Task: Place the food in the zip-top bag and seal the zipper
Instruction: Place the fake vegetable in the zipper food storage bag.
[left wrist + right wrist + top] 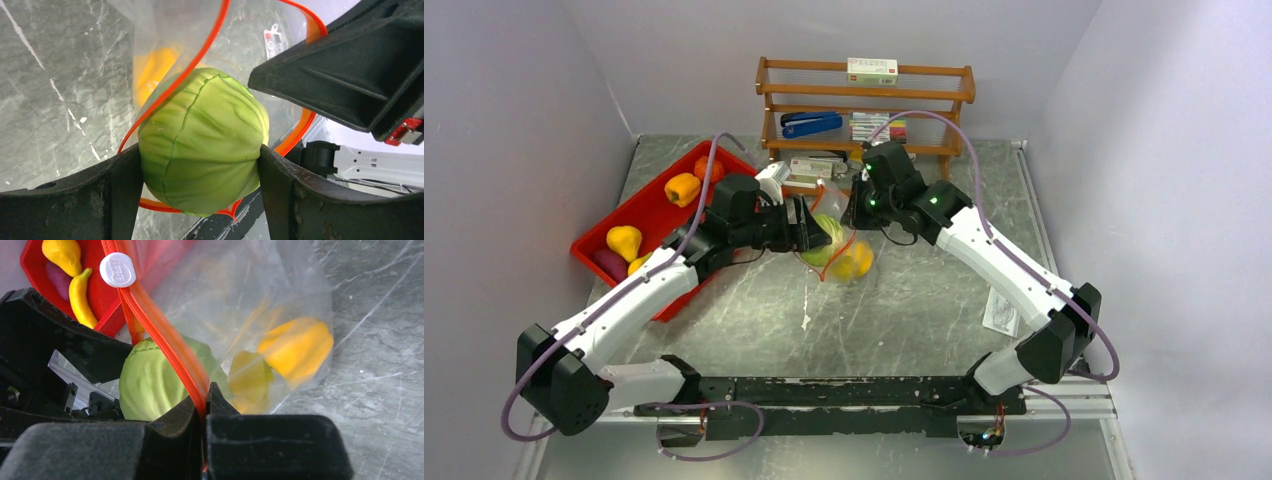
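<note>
Green fruit [202, 145]: left claw [199, 170] | zipper [170, 347]: right claw [205, 405] | slider [117, 270] lettering illegible

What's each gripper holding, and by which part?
Left gripper: green round fruit, clamped across its sides between the fingers. Right gripper: zip-top bag, pinched at the zipper along its mouth.

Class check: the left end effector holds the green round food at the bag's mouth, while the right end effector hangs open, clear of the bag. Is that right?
No. The right end effector is shut on the zipper of the zip-top bag, as the right wrist view shows. The left end effector does hold the green food.
</note>
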`<act>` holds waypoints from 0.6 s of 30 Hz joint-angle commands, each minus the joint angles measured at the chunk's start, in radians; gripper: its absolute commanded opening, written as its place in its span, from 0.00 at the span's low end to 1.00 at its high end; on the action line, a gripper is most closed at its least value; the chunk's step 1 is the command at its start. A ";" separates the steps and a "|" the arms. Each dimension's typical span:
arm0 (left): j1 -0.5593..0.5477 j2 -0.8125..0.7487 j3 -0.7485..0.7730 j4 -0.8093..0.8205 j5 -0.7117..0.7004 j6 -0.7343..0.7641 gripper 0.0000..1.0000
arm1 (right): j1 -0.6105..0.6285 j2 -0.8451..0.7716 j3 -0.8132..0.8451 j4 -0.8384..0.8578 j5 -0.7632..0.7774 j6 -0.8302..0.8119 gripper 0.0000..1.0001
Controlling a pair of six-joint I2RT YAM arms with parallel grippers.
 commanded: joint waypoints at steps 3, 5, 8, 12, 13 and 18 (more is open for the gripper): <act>-0.021 0.023 0.102 -0.044 -0.093 0.041 0.76 | 0.006 -0.015 0.020 0.033 -0.027 0.006 0.00; -0.025 0.031 0.107 -0.038 -0.096 0.038 0.76 | 0.005 -0.017 0.009 0.040 -0.030 0.008 0.00; -0.030 0.039 0.115 -0.032 -0.105 0.034 0.79 | 0.007 -0.018 -0.003 0.046 -0.033 0.009 0.00; -0.036 0.033 0.136 -0.033 -0.123 0.038 0.99 | 0.008 -0.024 -0.016 0.055 -0.031 0.013 0.00; -0.037 0.027 0.136 -0.026 -0.123 0.039 0.99 | 0.007 -0.026 -0.019 0.058 -0.030 0.014 0.00; -0.038 -0.009 0.150 -0.015 -0.141 0.029 0.99 | 0.007 -0.025 -0.028 0.058 -0.028 0.014 0.00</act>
